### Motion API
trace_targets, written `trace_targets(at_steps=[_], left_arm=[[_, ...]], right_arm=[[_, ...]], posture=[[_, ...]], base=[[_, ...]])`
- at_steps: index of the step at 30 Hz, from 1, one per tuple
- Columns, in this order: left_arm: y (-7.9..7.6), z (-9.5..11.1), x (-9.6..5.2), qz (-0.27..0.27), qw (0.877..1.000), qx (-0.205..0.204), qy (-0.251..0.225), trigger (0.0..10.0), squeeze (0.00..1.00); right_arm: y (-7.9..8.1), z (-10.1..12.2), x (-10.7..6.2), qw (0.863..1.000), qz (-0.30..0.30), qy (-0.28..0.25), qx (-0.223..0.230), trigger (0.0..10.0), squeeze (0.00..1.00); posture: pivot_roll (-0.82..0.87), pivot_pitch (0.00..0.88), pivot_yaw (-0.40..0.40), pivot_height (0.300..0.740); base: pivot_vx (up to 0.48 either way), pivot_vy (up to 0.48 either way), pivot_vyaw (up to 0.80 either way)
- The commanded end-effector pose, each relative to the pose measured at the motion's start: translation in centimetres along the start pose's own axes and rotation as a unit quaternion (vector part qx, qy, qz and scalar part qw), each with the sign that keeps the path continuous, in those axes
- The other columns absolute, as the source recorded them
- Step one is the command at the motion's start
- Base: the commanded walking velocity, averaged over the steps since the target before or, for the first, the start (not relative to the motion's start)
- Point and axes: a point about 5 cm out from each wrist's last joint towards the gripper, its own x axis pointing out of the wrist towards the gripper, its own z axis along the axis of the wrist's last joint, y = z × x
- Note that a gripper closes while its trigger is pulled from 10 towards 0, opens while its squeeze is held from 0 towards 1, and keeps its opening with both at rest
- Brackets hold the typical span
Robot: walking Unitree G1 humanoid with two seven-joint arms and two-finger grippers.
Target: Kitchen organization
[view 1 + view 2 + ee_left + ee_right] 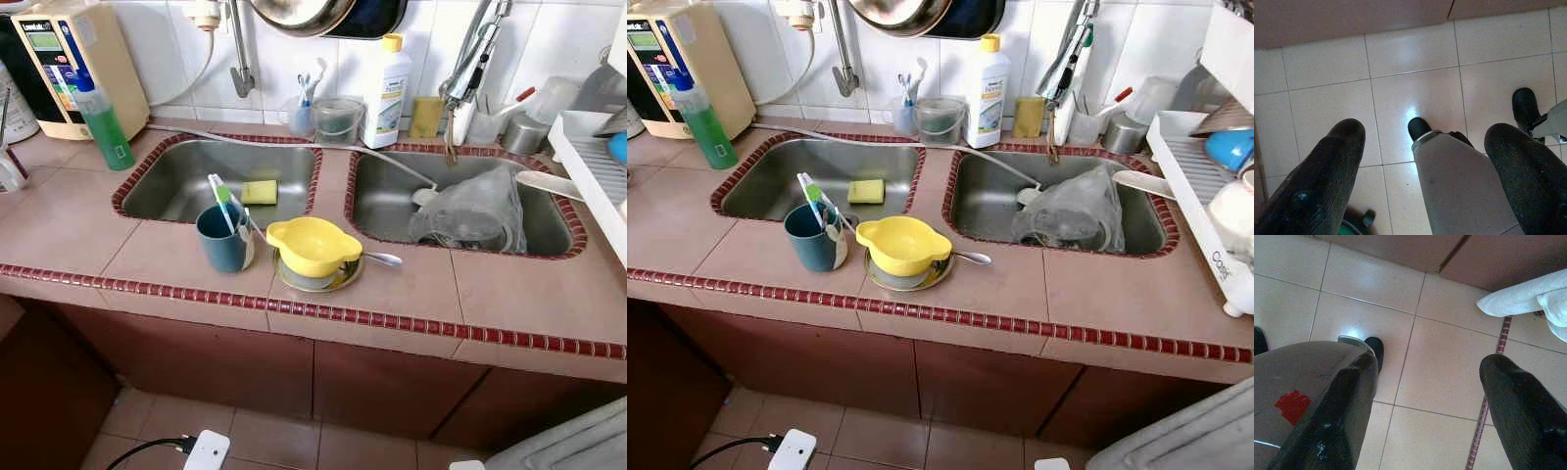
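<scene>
In the left sink — a yellow sponge; both grippers' jaws spread.

The left gripper is hung low and pointed at the floor, fingers spread wide; the right gripper is held likewise, fingers parted, nothing gripped.

Pink tiled counter, white tiled wall
</scene>
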Motion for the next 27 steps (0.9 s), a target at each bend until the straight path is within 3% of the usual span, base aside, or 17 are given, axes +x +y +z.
trace_targets(at_steps=[1,16,19,27], left_arm=[[0.9,1.4,0.0,0.019,0.999,-0.008,-0.035,10.0,0.00],[1.0,1.4,0.0,0.021,0.999,-0.004,-0.033,10.0,0.00],[-0.1,0.3,0.0,0.020,1.000,0.005,-0.016,10.0,0.00],[0.0,-0.1,-0.1,0.015,1.000,-0.011,-0.011,10.0,0.00]], right_arm=[[1.5,3.2,0.6,0.997,0.067,-0.036,-0.001,10.0,0.00],[1.4,3.3,0.6,0.997,0.063,-0.039,-0.001,10.0,0.00],[1.8,2.2,0.4,0.996,0.077,-0.023,-0.046,10.0,0.00],[1.4,2.3,0.4,0.995,0.076,-0.026,-0.054,10.0,0.00]], posture=[[-0.05,0.000,0.040,0.740],[-0.05,0.000,0.041,0.740],[0.00,0.000,0.004,0.740],[-0.01,0.000,-0.003,0.740]], base=[[0.000,0.000,0.00],[0.000,0.000,0.00],[0.000,0.000,0.00],[0.000,0.000,0.00]])
